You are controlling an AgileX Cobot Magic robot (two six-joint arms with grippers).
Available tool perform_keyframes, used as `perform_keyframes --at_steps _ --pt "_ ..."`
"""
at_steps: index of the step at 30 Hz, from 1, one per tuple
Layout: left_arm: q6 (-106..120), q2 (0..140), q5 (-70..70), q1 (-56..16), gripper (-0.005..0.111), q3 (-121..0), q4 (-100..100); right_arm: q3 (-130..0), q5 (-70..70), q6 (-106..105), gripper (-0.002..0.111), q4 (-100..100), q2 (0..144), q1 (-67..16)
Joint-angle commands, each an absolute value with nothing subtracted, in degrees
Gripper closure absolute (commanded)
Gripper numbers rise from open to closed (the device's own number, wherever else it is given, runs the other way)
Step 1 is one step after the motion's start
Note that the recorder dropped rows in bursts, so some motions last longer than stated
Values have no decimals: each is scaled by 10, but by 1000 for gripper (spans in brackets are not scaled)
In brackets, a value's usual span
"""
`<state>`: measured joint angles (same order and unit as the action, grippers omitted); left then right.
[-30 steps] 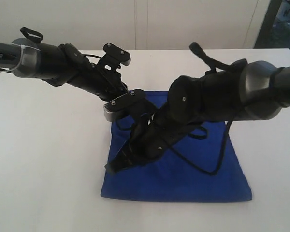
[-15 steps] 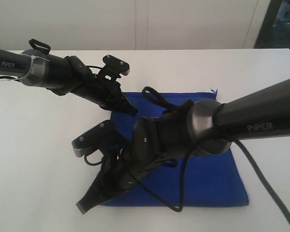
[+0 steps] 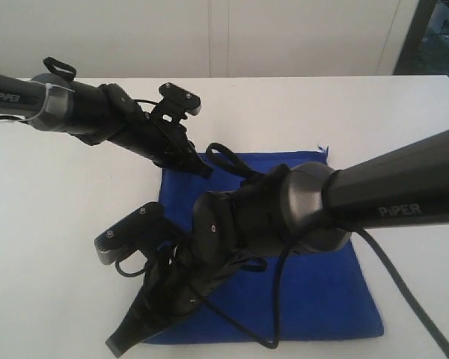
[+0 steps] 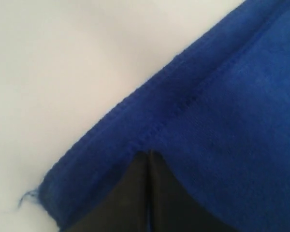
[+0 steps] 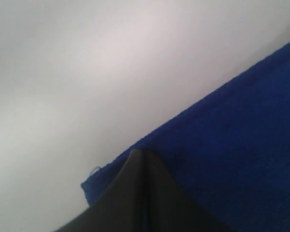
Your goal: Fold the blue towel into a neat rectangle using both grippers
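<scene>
The blue towel (image 3: pixel 325 292) lies folded on the white table, roughly rectangular, with a frayed thread at its far right corner. My left gripper (image 3: pixel 204 170) is at the towel's far left corner, shut on the hem, which puckers at the fingertips in the left wrist view, where the gripper (image 4: pixel 149 155) and towel (image 4: pixel 232 121) show. My right gripper (image 3: pixel 118 344) reaches across to the near left corner. In the right wrist view this gripper (image 5: pixel 137 153) is shut with the towel (image 5: pixel 241 145) edge at its tips. The right arm hides the towel's middle.
The white table (image 3: pixel 52 217) stretches bare to the left and behind the towel. A white wall rises beyond the far edge. A black cable (image 3: pixel 277 299) loops from the right arm over the towel.
My right gripper has swept from the towel's left edge to its near left corner. The towel's far edge has slid slightly nearer. The left gripper has barely moved.
</scene>
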<state>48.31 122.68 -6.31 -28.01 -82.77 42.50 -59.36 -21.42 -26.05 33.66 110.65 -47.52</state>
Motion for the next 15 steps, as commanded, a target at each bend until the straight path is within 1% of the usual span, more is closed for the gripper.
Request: perform_keyframes --at_steps 1,11,15 --pt "479 1175 -93 -280 107 -827 410 -588 -226 -264 108 330 1096 -479" --pt "458 1160 -179 -271 107 -827 356 -588 -233 -254 108 330 1081 -479" --pt "422 1175 -187 -259 107 -827 299 -588 -233 -254 108 330 1081 -479"
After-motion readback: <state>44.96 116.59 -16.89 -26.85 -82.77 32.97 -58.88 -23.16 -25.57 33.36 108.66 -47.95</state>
